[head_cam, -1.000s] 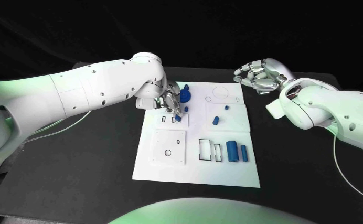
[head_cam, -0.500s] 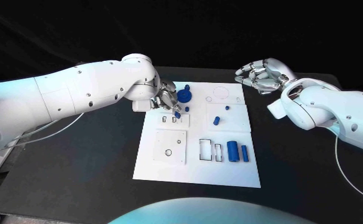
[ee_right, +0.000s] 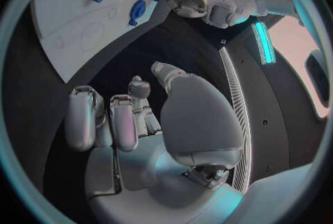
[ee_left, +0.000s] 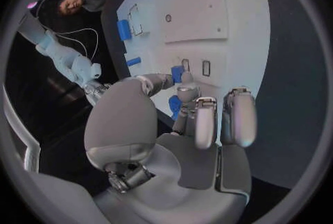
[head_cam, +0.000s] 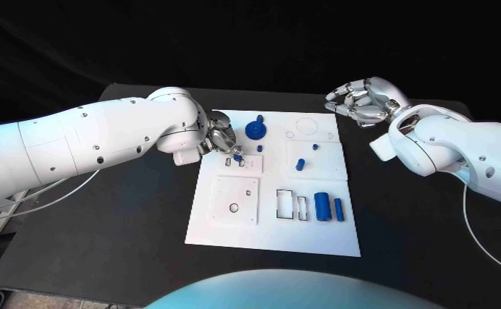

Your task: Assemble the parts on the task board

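Observation:
The white task board (head_cam: 274, 236) lies in the middle of the black table. My left hand (head_cam: 220, 138) hovers over its far-left part and pinches a small blue part (head_cam: 238, 158) just above two small slots (head_cam: 235, 164). In the left wrist view that blue part (ee_left: 177, 73) sits at the fingertips, close to the slots (ee_left: 195, 66). A round blue knob (head_cam: 254, 132) stands right beside the hand. My right hand (head_cam: 360, 103) hangs past the board's far right corner, fingers curled in on nothing; the right wrist view shows the hand (ee_right: 125, 118) the same way.
Two blue cylinders (head_cam: 328, 208) lie near the board's front right, beside rectangular outlines (head_cam: 283, 205). Small blue pegs (head_cam: 299, 165) (head_cam: 312, 147) (head_cam: 259, 147) stand mid-board. A white square plate (head_cam: 235, 202) with holes sits at the front left. Black table borders the board on both sides.
My left arm has swung back towards the left, and the hand with the small blue part has shifted slightly left over the slots. The right hand has barely moved.

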